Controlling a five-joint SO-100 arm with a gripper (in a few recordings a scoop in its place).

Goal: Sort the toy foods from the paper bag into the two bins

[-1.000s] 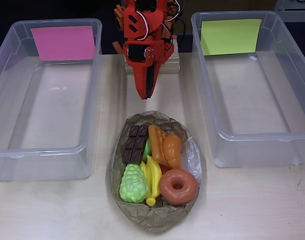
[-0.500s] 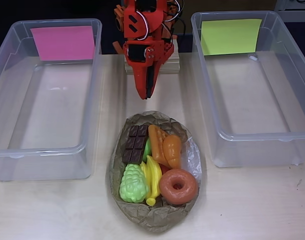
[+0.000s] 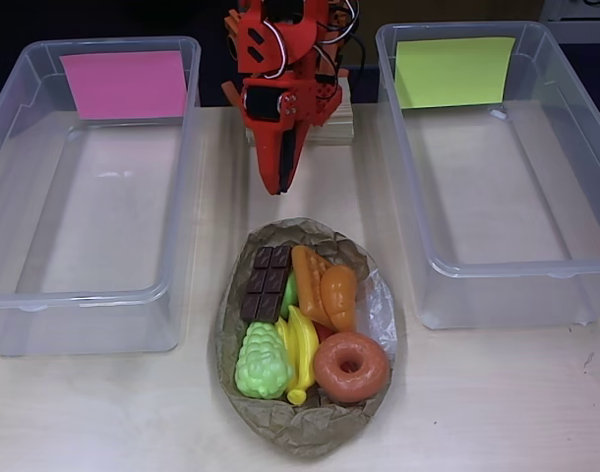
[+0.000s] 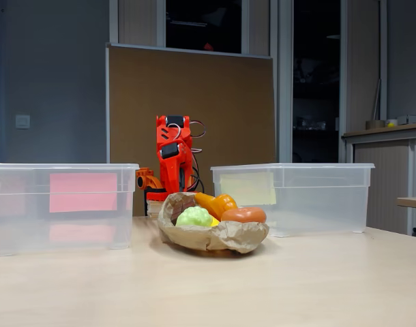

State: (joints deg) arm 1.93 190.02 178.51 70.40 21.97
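The crumpled brown paper bag point(image 3: 305, 428) lies in the middle of the table between the two bins. In it are a chocolate bar point(image 3: 268, 283), a waffle point(image 3: 308, 273), a croissant point(image 3: 338, 293), green grapes point(image 3: 262, 362), yellow bananas point(image 3: 300, 349) and a brown donut point(image 3: 350, 366). A bit of green apple point(image 3: 291, 292) peeks out between them. My red gripper point(image 3: 277, 185) hangs behind the bag, pointing toward it, shut and holding nothing. In the fixed view the arm point(image 4: 172, 160) stands upright behind the bag point(image 4: 215, 238).
A clear bin with a pink sheet point(image 3: 84, 295) stands on the left, and a clear bin with a yellow-green sheet point(image 3: 507, 267) on the right. Both hold no toys. The arm's base sits on a pale block point(image 3: 331, 126) at the table's back.
The gripper has swung slightly to the left in the overhead view. The bag and toys have not moved.
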